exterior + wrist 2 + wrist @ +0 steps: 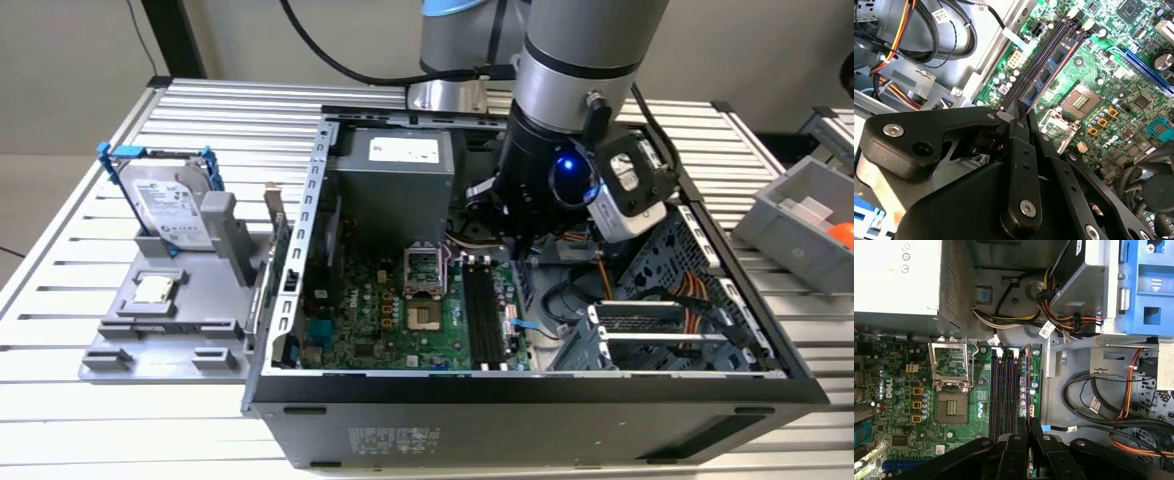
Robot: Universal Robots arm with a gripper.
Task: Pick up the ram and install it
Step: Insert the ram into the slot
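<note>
fingers [1020, 131] look clamped near the middle of the ram [1045, 76], which is held on edge just above the black mobo slots [1004, 390], long axis running parallel w/ them straight out on both sides of the grip, doesn't look seated yet imo

A ribbed metal table [80, 420] stands before a pale wall [67, 60], perhaps plaster; even light.

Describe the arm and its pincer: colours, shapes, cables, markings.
The arm is a silver-grey tube with a light blue joint cap, a black wrist bearing a glowing blue light, and a black cable behind. The pincer is matte black linkage bars joined by silver screws.
</note>
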